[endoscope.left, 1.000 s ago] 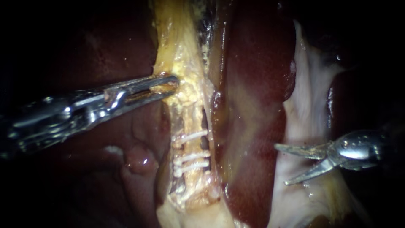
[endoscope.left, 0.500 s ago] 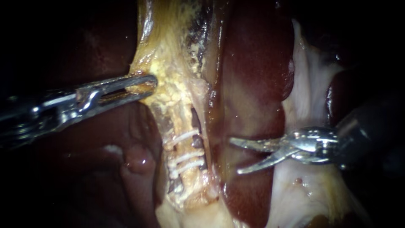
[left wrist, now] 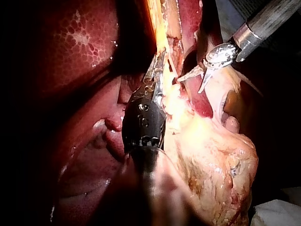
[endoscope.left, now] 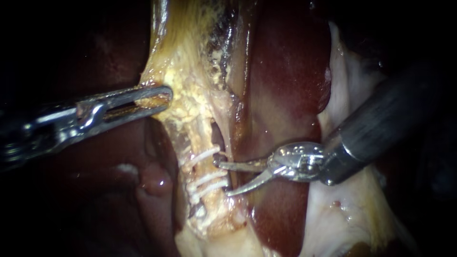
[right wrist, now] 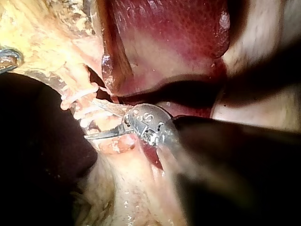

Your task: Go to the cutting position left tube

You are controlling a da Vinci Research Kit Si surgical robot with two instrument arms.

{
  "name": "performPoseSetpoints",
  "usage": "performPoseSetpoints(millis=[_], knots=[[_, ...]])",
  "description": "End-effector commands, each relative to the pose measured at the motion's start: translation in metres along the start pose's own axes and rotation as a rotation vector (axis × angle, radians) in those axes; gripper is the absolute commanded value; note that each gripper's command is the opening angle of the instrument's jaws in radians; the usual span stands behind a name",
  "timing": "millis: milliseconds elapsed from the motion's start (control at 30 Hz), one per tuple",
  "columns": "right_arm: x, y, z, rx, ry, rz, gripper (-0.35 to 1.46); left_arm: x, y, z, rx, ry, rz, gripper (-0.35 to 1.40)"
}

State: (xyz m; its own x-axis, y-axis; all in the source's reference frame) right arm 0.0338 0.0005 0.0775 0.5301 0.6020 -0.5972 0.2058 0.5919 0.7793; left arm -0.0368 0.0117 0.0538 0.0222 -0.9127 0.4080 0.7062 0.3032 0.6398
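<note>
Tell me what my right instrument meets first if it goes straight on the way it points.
Most likely the pale yellow tube with three white clips: the right instrument, blades open, points at it with tips just beside the clips. Depth is unclear; it may be touching already.

Our tube (endoscope.left: 202, 167) – pale yellow, upright, just beside the liver (endoscope.left: 281, 76) – bears three white clips (endoscope.left: 203, 155): one above, two close together below.
</note>
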Motion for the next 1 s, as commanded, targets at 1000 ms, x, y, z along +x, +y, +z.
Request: performPoseSetpoints(millis=[1000], knots=[[0.0000,0.0030,0.0036,0.037,-0.019,-0.016,1.23,0.0000,-0.0002,-0.0001,-0.001,0.000,-0.001,-0.35]])
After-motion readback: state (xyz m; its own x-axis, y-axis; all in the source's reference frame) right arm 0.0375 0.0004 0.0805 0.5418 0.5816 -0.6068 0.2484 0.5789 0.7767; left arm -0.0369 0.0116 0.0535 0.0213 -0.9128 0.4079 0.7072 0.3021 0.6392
